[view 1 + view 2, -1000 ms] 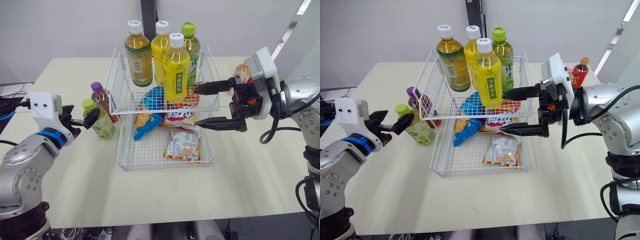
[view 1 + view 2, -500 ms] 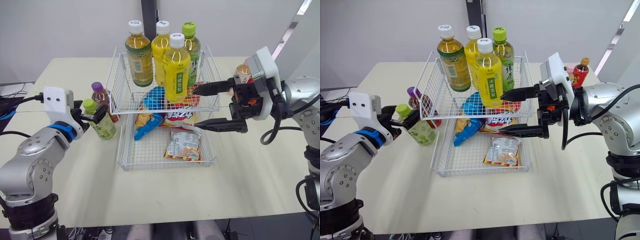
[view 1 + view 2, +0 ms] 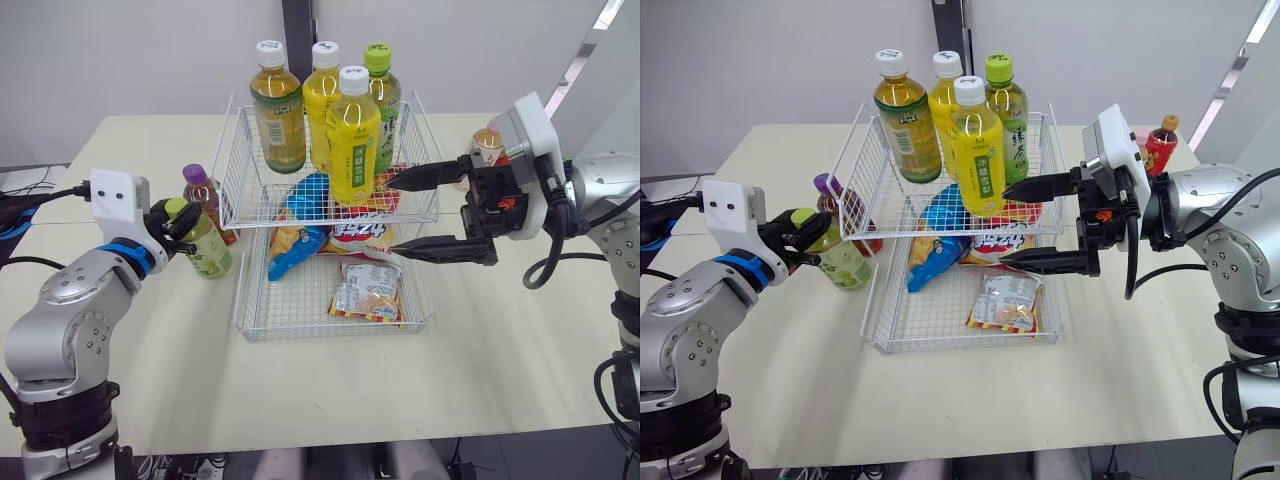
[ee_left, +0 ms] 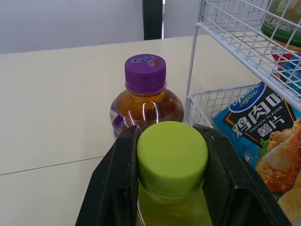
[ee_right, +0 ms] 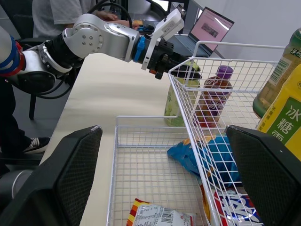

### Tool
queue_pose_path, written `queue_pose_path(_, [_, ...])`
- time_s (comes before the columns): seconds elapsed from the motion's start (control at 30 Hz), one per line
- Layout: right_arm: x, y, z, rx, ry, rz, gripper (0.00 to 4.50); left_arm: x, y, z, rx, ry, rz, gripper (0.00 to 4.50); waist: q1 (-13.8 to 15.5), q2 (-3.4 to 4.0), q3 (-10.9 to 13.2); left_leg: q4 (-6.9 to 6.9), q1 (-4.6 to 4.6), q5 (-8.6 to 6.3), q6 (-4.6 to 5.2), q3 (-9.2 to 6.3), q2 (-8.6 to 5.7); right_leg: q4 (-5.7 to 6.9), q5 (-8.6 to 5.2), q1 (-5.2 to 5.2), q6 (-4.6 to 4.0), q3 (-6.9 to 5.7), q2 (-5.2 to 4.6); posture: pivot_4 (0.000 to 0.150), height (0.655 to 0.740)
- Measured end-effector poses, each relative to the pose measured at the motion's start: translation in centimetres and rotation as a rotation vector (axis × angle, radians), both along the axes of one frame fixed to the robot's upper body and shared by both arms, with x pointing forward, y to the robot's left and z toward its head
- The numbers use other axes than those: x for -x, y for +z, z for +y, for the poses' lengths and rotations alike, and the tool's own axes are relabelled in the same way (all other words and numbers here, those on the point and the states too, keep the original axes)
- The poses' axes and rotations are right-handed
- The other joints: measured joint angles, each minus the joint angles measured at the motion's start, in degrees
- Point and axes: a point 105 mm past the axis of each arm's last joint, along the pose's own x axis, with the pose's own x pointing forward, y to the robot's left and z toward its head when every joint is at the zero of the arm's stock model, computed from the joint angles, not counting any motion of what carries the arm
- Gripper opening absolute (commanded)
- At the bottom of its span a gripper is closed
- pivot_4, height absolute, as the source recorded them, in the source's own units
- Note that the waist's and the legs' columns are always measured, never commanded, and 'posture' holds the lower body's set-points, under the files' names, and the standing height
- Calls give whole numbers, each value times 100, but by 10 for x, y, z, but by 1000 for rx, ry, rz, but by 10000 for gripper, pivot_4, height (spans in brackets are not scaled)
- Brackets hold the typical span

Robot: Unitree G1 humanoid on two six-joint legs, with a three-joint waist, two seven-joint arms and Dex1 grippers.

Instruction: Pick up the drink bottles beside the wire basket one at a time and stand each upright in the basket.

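Head stereo pair looks down; both wrist cameras share the wire basket (image 3: 332, 334)

Pale table (image 3: 500, 340). Blue Copico chip bag (image 3: 300, 228) lies between left gripper (image 3: 178, 213) and right gripper (image 3: 391, 215). Red-and-white snack bag (image 3: 362, 232) sits just beside the right gripper's lower fingertip, with a small printed packet (image 3: 365, 293) under that fingertip. Open laptop (image 5: 208, 28) and seated person (image 5: 59, 13) are beyond the left gripper.

White-coated metal wire basket (image 3: 300, 305), glossy thin mesh, green-capped bottle (image 4: 172, 159) of clear glossy plastic with ribbed matt cap, purple-capped bottle (image 4: 145, 94) equally shiny, snack bags (image 3: 300, 232) of glossy printed film at centre frame, smooth matt cream table (image 3: 500, 350)
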Motion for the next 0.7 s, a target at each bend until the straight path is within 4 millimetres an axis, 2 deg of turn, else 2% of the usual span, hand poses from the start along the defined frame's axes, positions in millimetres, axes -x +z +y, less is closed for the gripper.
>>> queue_pose_path(0.1, [0, 2, -2, -5, -8, -8, 45000, 6, 6, -1, 6, -45, 17, 13699, 0, -1, 0, 1, -9, 0, 0, -6, 0, -2, 0, -6, 0, -4, 0, 1500, 7400])
queue_pose_path(0.17, [0, 4, -3, -11, -14, -14, 45000, 11, 18, -3, 8, -79, 15, 13699, 1, -2, 1, 1, -12, 0, 0, -10, 0, -3, 0, -6, 0, -7, 0, 1500, 7400])
queue_pose_path(0.3, [0, 5, -6, -13, -27, -19, 45000, 30, 62, -8, -18, -192, -12, 13699, -6, -4, 3, 0, -14, 0, 0, -11, -1, -7, 0, -6, 1, -8, 2, 1500, 7400])
queue_pose_path(0.43, [-1, 5, -11, -2, -49, -10, 45000, 46, 99, 1, -72, -238, -3, 13699, -22, -5, 7, -1, -13, 0, 0, -10, 1, -1, -1, -9, 1, -8, 9, 1500, 7400])
queue_pose_path(0.5, [-2, 6, -14, -4, -61, -13, 45000, 50, 123, 8, -73, -248, -18, 13699, -21, -6, 8, -2, -13, 0, 0, -9, 2, -4, -1, -8, 1, -13, 13, 1500, 7400])
queue_pose_path(0.57, [-2, 7, -17, -9, -79, -12, 45000, 57, 159, 13, -83, -262, -76, 13698, -22, -8, 9, -4, -14, 0, 0, 3, 1, -9, -2, -6, 2, -14, 14, 1500, 7400])
queue_pose_path(0.6, [-2, 7, -18, -14, -84, -7, 45000, 60, 176, 11, -90, -282, -106, 13699, -17, -8, 9, -3, -14, 0, 0, 6, -3, -8, -2, -5, 3, -14, 12, 1500, 7400])
queue_pose_path(0.7, [-3, 5, -19, -15, -91, 3, 45000, 64, 203, -1, -99, -376, -150, 13698, 7, -7, 10, -4, -15, 0, 0, 6, -8, -14, -2, -1, 11, -13, 8, 1500, 7400])
